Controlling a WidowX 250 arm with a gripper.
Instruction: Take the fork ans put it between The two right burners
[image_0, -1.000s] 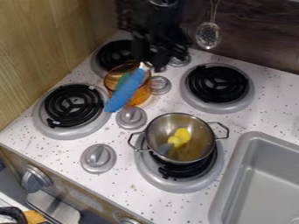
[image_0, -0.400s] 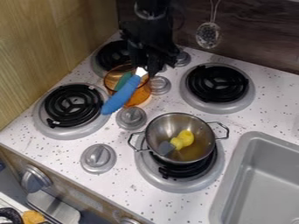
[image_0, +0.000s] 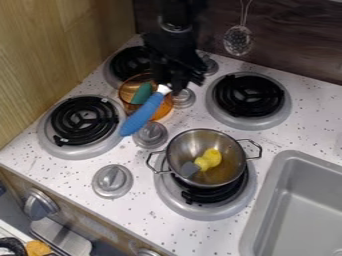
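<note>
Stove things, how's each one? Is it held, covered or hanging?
Fork: held, blue handle sloping down
Gripper: partly open around the fork
Back right burner: uncovered
Front right burner: under the metal pot
Metal pot: lidless, yellow-and-gray thing inside
Orange pot: lidless
Slotted spoon: hanging

No text, label, brand, number or sign can be read.
</note>
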